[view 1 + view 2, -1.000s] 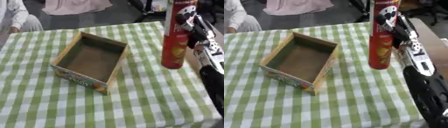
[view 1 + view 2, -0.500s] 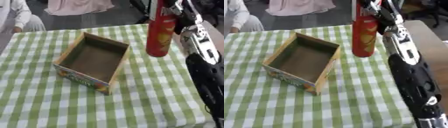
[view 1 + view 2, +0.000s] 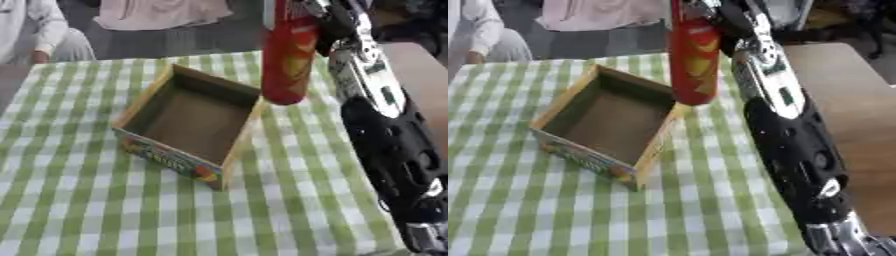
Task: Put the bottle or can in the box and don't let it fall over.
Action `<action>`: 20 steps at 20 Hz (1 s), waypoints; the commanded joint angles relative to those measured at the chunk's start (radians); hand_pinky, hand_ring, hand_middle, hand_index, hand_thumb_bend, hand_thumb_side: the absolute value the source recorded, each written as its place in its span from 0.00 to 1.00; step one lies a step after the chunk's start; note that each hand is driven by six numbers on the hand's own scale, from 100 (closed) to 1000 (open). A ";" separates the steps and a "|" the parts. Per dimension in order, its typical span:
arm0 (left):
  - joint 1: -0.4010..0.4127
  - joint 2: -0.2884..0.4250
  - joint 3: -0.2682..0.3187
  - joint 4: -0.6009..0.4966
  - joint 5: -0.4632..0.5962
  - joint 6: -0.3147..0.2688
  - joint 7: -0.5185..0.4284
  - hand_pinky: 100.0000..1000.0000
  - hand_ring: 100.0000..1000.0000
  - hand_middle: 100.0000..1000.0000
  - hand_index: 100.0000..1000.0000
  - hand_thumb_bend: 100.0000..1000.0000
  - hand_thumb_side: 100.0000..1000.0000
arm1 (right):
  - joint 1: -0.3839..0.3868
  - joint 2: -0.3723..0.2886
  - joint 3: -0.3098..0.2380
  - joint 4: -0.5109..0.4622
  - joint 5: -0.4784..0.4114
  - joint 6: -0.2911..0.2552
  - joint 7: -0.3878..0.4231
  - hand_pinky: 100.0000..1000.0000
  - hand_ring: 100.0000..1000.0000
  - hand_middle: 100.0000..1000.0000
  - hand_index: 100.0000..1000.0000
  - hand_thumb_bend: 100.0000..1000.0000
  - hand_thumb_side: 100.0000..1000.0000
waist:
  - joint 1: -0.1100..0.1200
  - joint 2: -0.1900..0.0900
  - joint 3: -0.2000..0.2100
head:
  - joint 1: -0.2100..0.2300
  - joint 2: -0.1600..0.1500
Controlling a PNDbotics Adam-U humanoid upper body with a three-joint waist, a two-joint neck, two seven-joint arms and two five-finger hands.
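Observation:
A tall red can (image 3: 289,55) with a yellow picture on its side hangs upright above the table, its base level with the box's right rim. My right hand (image 3: 328,20) is shut on the can's upper part, near the top edge of the view; its black and silver arm runs down the right side. The open cardboard box (image 3: 194,120) sits on the green checked cloth, turned at an angle, with a printed front wall facing me. Nothing lies inside it. My left hand shows in neither view.
The green-and-white checked tablecloth (image 3: 105,210) covers the table. Bare brown tabletop (image 3: 842,100) shows to the right of the cloth. A seated person in white (image 3: 39,35) is at the far left edge, behind the table.
My right hand has carried the can up off the cloth and leftward, from the table's right side to beside the box's right rim. The camera view has also shifted.

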 commanded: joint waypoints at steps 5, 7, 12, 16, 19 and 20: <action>-0.024 0.022 0.000 -0.019 0.000 0.000 -0.007 0.84 0.70 0.70 0.69 0.53 0.42 | -0.064 0.078 0.019 0.044 0.052 -0.020 -0.026 0.00 0.21 0.24 0.24 0.61 0.00 | 0.000 -0.013 0.014 | -0.010 -0.007; -0.029 0.020 -0.002 -0.020 0.000 0.000 -0.009 0.84 0.69 0.70 0.69 0.53 0.42 | -0.072 0.101 0.019 0.062 0.066 -0.029 -0.036 0.00 0.21 0.24 0.24 0.59 0.00 | -0.001 -0.009 0.019 | -0.015 -0.011; -0.042 0.015 -0.006 -0.027 0.002 0.000 -0.014 0.84 0.69 0.70 0.69 0.53 0.42 | -0.088 0.146 0.017 0.115 0.118 -0.082 -0.068 0.00 0.21 0.23 0.24 0.59 0.00 | -0.001 0.004 0.033 | -0.031 -0.022; -0.047 0.013 -0.006 -0.033 0.002 0.000 -0.014 0.84 0.69 0.69 0.69 0.53 0.42 | -0.094 0.164 0.016 0.157 0.153 -0.123 -0.080 0.00 0.21 0.24 0.24 0.60 0.00 | -0.001 0.016 0.040 | -0.041 -0.027; -0.053 0.011 -0.007 -0.040 0.002 -0.001 -0.015 0.84 0.69 0.69 0.69 0.53 0.42 | -0.094 0.172 0.011 0.183 0.162 -0.154 -0.087 0.00 0.22 0.24 0.24 0.60 0.00 | 0.001 0.026 0.045 | -0.052 -0.032; -0.055 0.010 -0.008 -0.043 0.002 -0.001 -0.016 0.84 0.69 0.69 0.69 0.53 0.42 | -0.094 0.174 0.009 0.192 0.165 -0.163 -0.088 0.00 0.23 0.25 0.25 0.61 0.00 | 0.002 0.030 0.047 | -0.053 -0.035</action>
